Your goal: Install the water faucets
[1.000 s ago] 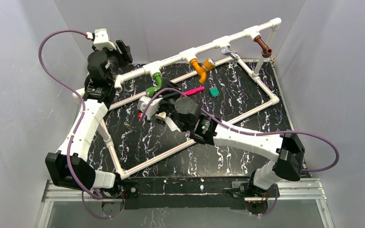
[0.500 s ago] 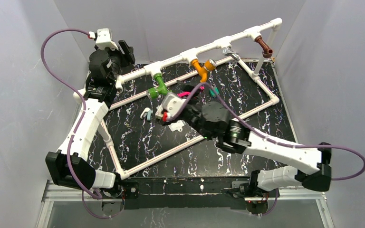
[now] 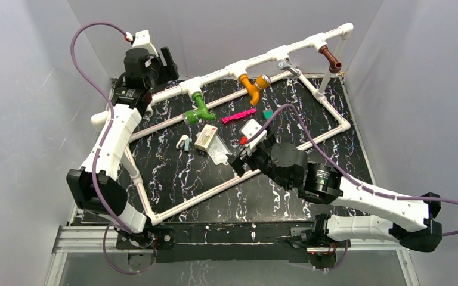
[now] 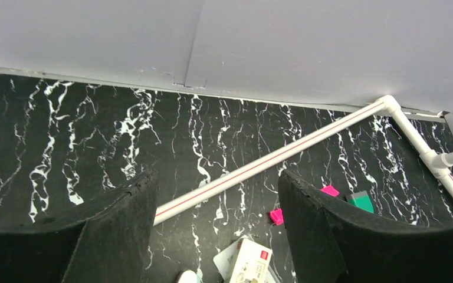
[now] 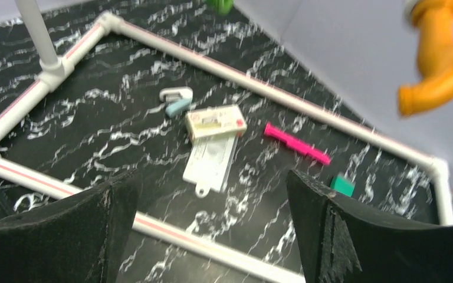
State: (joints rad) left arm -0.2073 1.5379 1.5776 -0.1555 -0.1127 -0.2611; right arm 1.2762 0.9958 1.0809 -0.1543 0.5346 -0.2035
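On the black marbled worktop [image 3: 173, 179], a pink strip [image 3: 239, 115] is laid beside a green block [image 3: 268, 114]; a white packet [image 3: 207, 138] is seen near a white-and-blue clip [image 3: 182, 142].

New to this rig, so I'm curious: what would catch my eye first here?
Three bright elbow-shaped plastic faucets hang from the raised white pipe: green faucet at left, orange faucet mid-pipe, brown faucet at the right end. The right gripper hovers open above the black marbled table.
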